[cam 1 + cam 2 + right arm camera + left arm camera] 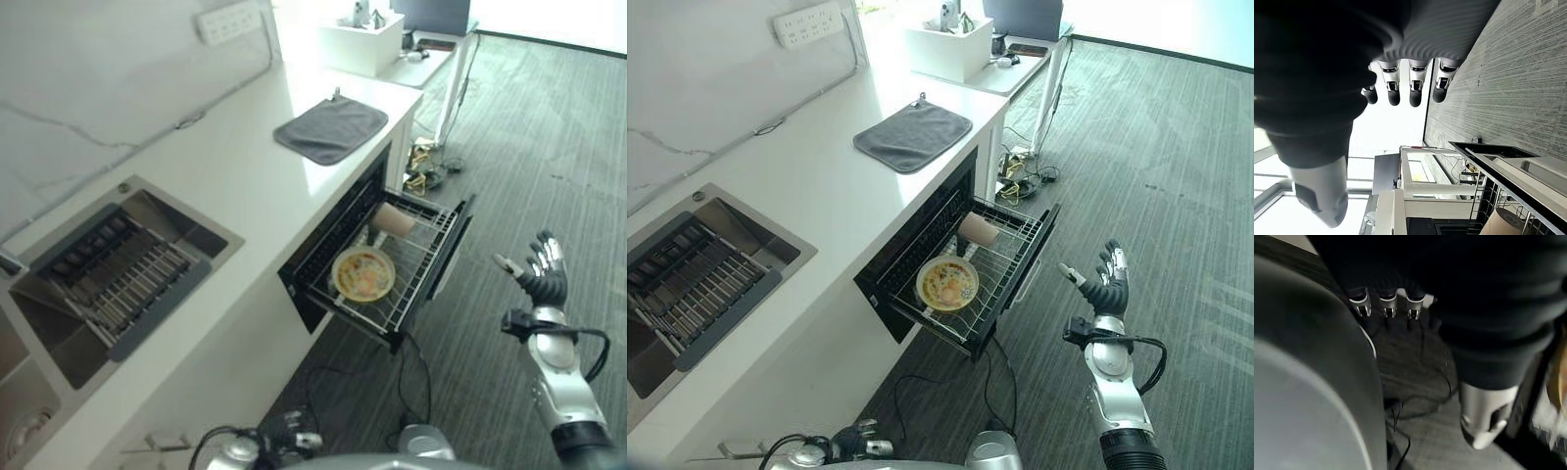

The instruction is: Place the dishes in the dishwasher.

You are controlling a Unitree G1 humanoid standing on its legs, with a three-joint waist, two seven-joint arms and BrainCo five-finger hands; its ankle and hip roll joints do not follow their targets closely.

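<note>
The dishwasher's wire rack (pixel 428 262) is pulled out from under the white counter (pixel 235 166). A yellow patterned plate (pixel 363 273) lies flat in it, and a beige cup (pixel 395 219) lies on its side behind the plate. My right hand (pixel 542 274) is raised over the floor to the right of the rack, apart from it, fingers (pixel 1393 93) straight and holding nothing. My left hand (pixel 1484 421) hangs low over the dark floor, its fingers (pixel 1388 306) relaxed and empty.
A grey cloth (pixel 331 128) lies on the counter above the dishwasher. The steel sink (pixel 227 245) with a dark drain rack (pixel 127 279) is at the left. A white box (pixel 362 39) and a desk stand at the back, with cables (pixel 426 174) on the floor.
</note>
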